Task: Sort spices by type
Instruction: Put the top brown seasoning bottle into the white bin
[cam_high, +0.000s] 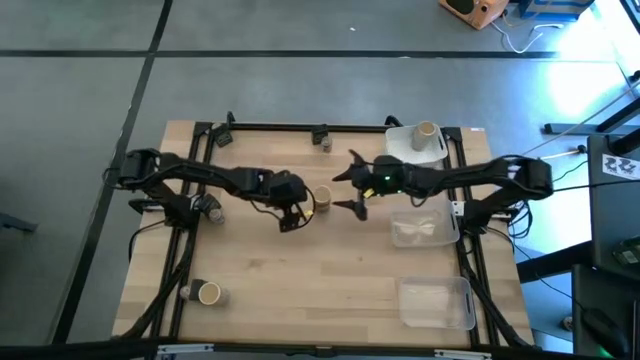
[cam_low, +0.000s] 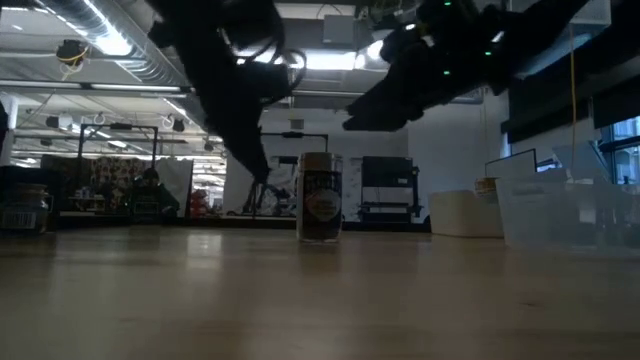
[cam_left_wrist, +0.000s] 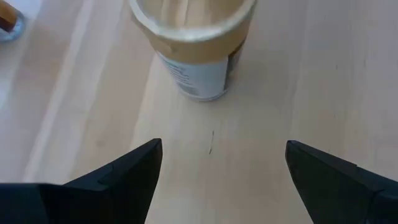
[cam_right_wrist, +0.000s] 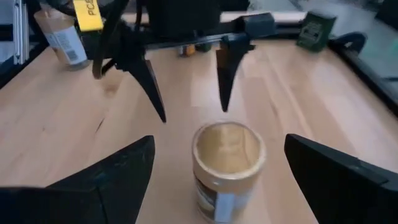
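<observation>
A round tan-topped spice jar (cam_high: 322, 197) stands upright on its base near the table's middle, between my two grippers. My left gripper (cam_high: 297, 216) is open just left of it, pointing steeply down; in the left wrist view the jar (cam_left_wrist: 193, 43) lies ahead of the open fingers (cam_left_wrist: 222, 144). My right gripper (cam_high: 346, 190) is open just right of the jar, slanting slightly down. In the right wrist view the jar (cam_right_wrist: 228, 165) stands between and just beyond the fingertips (cam_right_wrist: 219, 140), untouched. The low view shows the jar (cam_low: 320, 197) free of both.
Another tan-topped jar (cam_high: 208, 293) stands at the near left, and one (cam_high: 427, 131) sits in the white tray (cam_high: 405, 145) at the far right. A small dark container (cam_high: 325, 143) is at the far edge. Two clear trays (cam_high: 425, 228) (cam_high: 437, 302) lie on the right.
</observation>
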